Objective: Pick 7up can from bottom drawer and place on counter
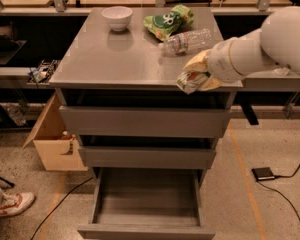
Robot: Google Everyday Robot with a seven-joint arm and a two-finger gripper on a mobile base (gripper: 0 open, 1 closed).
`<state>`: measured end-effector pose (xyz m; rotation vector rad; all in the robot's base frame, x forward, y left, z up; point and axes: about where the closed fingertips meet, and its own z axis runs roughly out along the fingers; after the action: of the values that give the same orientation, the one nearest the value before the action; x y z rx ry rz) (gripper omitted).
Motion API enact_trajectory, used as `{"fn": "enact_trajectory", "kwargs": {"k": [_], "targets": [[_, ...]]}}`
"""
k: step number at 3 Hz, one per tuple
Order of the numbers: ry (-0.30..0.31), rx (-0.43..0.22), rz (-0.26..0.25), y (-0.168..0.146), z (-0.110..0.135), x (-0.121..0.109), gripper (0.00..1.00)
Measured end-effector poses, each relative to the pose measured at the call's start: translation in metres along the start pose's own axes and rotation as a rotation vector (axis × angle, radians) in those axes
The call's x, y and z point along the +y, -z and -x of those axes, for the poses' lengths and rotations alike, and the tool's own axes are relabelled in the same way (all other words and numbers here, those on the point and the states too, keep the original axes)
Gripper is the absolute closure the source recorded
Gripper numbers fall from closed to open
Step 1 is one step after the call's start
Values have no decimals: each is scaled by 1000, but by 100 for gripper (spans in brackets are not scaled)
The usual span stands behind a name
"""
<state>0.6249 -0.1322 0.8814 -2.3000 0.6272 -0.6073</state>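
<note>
The 7up can (pixel 188 81) is held in the closed tool (pixel 195 74) at the desk (pixel 120 59) edge; it should be set down further in.

The small white-and-green aluminium 7up can (pixel 188 80), marked with a little red, was tilted on its side at the front right edge of the counter (pixel 115 54), a broad, flat, smooth grey cabinet top. The pale two-finger gripper (pixel 194 75) was clasped around it there. Below, the grey rectangular bottom drawer (pixel 146 231) stood pulled out, its bare floor showing.
</note>
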Motion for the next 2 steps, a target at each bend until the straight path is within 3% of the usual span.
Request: {"fn": "enact_trajectory", "kwargs": {"k": [1, 2], "targets": [[86, -72, 79, -13, -13, -10, 100], [170, -125, 197, -32, -18, -17, 100]]}}
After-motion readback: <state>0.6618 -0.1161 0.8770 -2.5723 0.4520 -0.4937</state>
